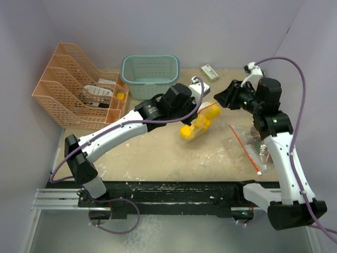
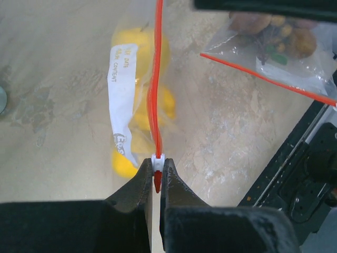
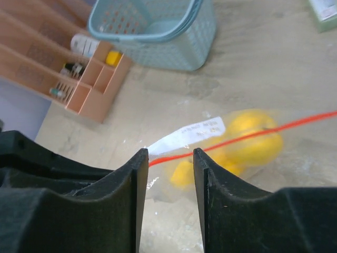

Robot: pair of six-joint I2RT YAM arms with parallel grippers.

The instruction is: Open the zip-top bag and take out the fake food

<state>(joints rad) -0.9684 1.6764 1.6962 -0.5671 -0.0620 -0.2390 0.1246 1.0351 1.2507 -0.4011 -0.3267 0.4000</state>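
— Zip-top bag (image 1: pixel 197 125) of yellow fake food (image 1: pixel 185 132) is at mid-surface (image 1: pixel 158 153), between both arms. What grips it?
— Only the left wrist view tells: left fingers (image 2: pixel 147 176) are clamped on the white slider (image 2: pixel 157 158) of the red zip (image 2: pixel 158 79). The right fingers (image 3: pixel 139 168) stand apart, holding nothing.
— How many pieces?
— Blurred through plastic, so I can't count. There are two bags: the second bag (image 2: pixel 284 58), near right, holds brown lumps (image 2: pixel 247 22).

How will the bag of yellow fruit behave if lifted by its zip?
Probably floppy: the bag is thin clear film, pinched by the left gripper only at its red zip. The yellow fruit would likely slump down and swing.
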